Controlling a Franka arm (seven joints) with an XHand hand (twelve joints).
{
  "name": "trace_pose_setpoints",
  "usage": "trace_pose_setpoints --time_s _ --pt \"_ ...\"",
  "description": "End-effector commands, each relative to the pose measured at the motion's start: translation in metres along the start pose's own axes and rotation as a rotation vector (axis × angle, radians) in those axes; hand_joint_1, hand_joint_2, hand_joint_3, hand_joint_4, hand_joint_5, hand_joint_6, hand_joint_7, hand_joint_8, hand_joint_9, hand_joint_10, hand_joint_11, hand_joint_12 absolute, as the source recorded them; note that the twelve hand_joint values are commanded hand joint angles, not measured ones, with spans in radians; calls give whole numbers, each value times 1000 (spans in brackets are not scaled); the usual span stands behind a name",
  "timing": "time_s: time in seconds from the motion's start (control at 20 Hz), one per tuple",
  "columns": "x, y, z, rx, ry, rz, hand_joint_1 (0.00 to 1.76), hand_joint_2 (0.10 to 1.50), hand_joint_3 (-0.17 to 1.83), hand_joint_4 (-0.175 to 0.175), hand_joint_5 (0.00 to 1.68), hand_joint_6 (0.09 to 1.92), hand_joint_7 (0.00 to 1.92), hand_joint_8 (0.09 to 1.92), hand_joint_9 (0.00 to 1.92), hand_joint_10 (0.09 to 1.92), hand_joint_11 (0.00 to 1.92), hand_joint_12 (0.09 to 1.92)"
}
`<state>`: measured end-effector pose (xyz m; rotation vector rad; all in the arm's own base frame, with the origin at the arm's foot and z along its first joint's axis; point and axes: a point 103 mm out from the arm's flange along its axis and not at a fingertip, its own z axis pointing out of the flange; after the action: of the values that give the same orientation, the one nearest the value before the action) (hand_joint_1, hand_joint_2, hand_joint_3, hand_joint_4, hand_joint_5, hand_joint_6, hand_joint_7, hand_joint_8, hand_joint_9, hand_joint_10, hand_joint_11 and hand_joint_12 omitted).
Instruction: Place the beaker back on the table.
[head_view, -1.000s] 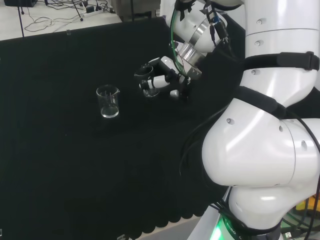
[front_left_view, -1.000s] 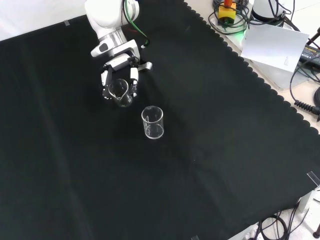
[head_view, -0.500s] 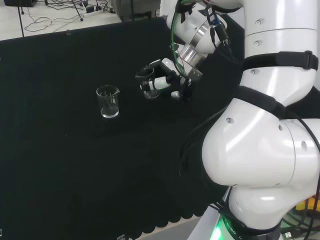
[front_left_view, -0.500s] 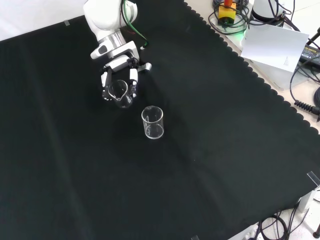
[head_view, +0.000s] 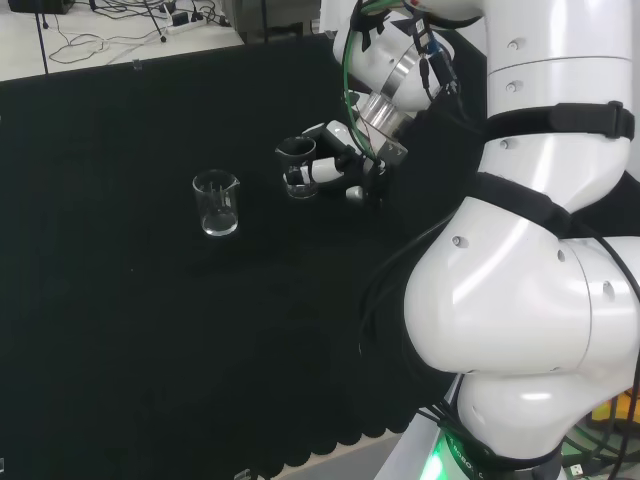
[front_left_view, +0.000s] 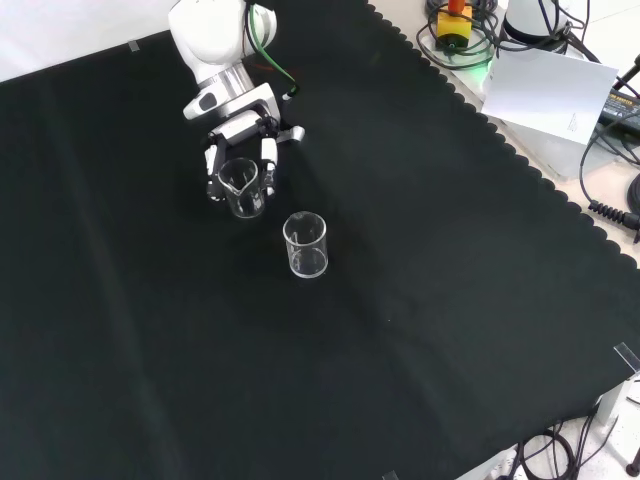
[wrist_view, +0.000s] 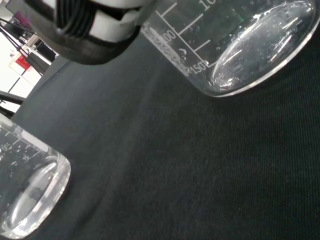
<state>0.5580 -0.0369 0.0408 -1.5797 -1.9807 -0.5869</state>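
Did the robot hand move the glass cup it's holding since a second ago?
Yes. The held beaker and the hand have moved down slightly, while the free-standing beaker stayed put on the black cloth.

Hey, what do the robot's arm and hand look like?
The arm is glossy white with bulky rounded links, black bands at the joints and a silver wrist collar. Green and black cables run along the wrist. The hand has white segments with black joints and pads.
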Motion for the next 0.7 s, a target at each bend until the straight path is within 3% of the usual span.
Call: trace_pose_setpoints --time_s 0.05,0.15,0.25,0.4,0.7 --pt "2 -3 -7 13 -42 -26 1290 1034 -175 26 1348 354 1567 87 1405 309 1135 853" --pt "2 -4 -8 33 -52 -33 1234 1044 -171 50 1319 423 1510 87 1334 293 997 961" --pt "2 -4 -8 65 -59 -34 1146 977 -173 18 1078 612 1330 87 1159 293 703 1143" --pt "1 -5 -8 105 -66 -19 1079 930 -175 -26 768 815 1117 87 918 403 431 1284" --pt "-4 -10 -9 113 -62 13 1015 911 -175 -52 558 816 956 87 706 539 250 1349"
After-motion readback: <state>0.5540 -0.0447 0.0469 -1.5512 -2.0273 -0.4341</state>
